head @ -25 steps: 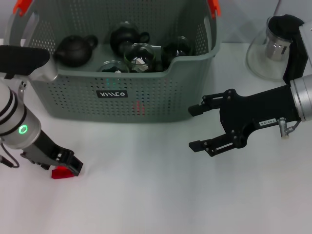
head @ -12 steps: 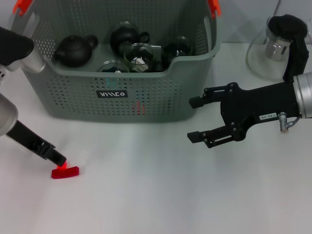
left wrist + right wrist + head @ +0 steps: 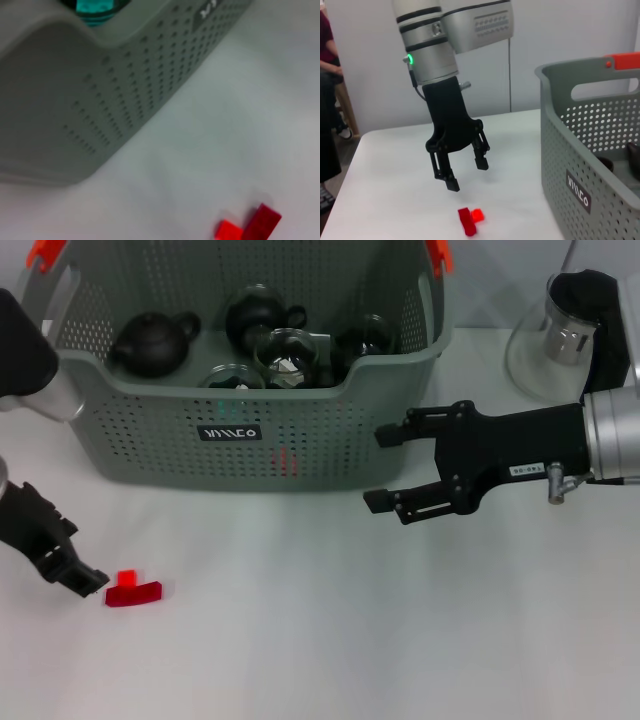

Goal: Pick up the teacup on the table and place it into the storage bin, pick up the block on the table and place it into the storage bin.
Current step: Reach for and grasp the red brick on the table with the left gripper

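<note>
Lying flat on the white desk (image 3: 330,640), a small red block (image 3: 133,591) is seen in front of the storage bin (image 3: 240,430), off that bin's left front corner and well clear of its perforated grey wall. The left tool (image 3: 72,568) is held just beside the block, on the side away from the bin's middle, its fingers spread and nothing between them; in the right wrist view the same left tool (image 3: 464,171) is shown hanging above the block (image 3: 468,219) without touching it. The right tool (image 3: 382,468) is held above the desk off the bin's right front corner, its two fingers parted and empty. Inside the bin, dark teapots (image 3: 152,343) and glass cups (image 3: 285,353) are gathered together. A glass pitcher (image 3: 556,340) is stood on the desk to the right of the bin, apart from it.
</note>
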You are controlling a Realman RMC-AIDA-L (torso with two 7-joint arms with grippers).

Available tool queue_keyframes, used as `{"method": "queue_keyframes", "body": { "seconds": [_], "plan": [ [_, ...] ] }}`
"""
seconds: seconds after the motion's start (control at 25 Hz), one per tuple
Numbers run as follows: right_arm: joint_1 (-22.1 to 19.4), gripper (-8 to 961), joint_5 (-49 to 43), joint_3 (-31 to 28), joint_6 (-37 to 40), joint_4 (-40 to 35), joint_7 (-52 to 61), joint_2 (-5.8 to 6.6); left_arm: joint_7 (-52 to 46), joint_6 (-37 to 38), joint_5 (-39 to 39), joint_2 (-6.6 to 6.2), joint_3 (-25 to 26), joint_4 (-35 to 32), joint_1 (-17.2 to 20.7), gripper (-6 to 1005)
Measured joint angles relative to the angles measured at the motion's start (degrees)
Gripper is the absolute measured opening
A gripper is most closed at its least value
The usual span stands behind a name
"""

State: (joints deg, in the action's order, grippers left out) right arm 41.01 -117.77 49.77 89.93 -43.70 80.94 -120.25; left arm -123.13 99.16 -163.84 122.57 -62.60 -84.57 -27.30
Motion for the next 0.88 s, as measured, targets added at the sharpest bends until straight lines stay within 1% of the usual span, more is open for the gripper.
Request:
{"method": "queue_keyframes", "body": {
  "seconds": [0.16,0.32,0.56,0.88],
  "plan": [
    [0.3,857,1.5,0.1,-1.0,1.4,0.2,0.01,4.8,0.5,0.0,0.01,0.2,-1.4,0.8,779],
    [0.4,857,1.9,0.5,-1.6,1.5,1.4,0.07,7.3,1.1,-0.1,0.00,-0.2,-1.6,0.9,779],
    [0.5,853,2.2,0.5,-0.7,1.6,1.7,0.10,8.2,3.2,-0.1,0.44,-3.8,-1.1,1.0,779],
    [0.6,852,2.2,0.7,-0.4,2.1,1.8,0.08,8.2,2.3,-0.1,0.48,-7.5,1.2,1.0,780]
  ]
}}
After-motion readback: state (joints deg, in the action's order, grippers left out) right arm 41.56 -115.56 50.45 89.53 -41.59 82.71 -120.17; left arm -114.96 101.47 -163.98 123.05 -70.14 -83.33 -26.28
